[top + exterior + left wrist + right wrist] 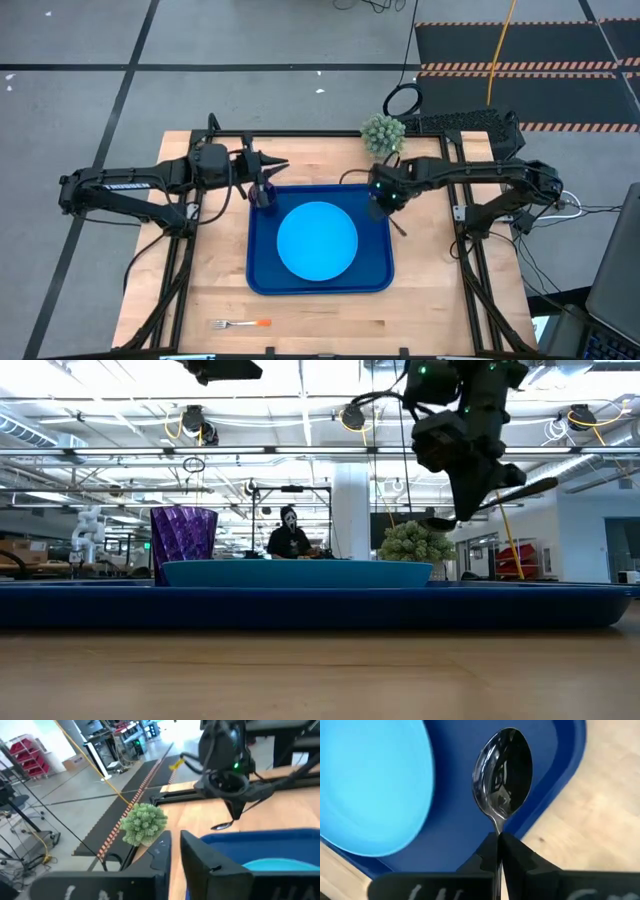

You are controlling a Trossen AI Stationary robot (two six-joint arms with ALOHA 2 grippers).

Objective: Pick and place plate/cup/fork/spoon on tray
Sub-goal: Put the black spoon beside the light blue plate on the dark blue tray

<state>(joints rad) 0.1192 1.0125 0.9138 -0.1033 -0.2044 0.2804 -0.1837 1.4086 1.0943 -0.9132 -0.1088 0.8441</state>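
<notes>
In the overhead picture the dark blue tray [265, 275] sat at the centre of the wooden table [430, 300], with the light-blue plate [317, 240] lying flat in its middle. The purple cup [263, 193] stood upright in the tray's upper-left corner. The fork [242, 324], orange handle to the right, lay on bare wood near the lower edge of the frame, well apart from the tray.

The right gripper [381, 207] hung over the tray's upper-right corner, its jaws closed on the handle of the spoon [503, 777]; the spoon's bowl was in the air above the tray's floor, beside the plate. In the table-level picture the spoon [470, 510] was clear of the tray.

The left gripper [268, 166] hovered well above the level of the cup at upper left, jaws slightly parted and holding nothing.

A small green plant [382, 133] stood at the table's far edge.
</notes>
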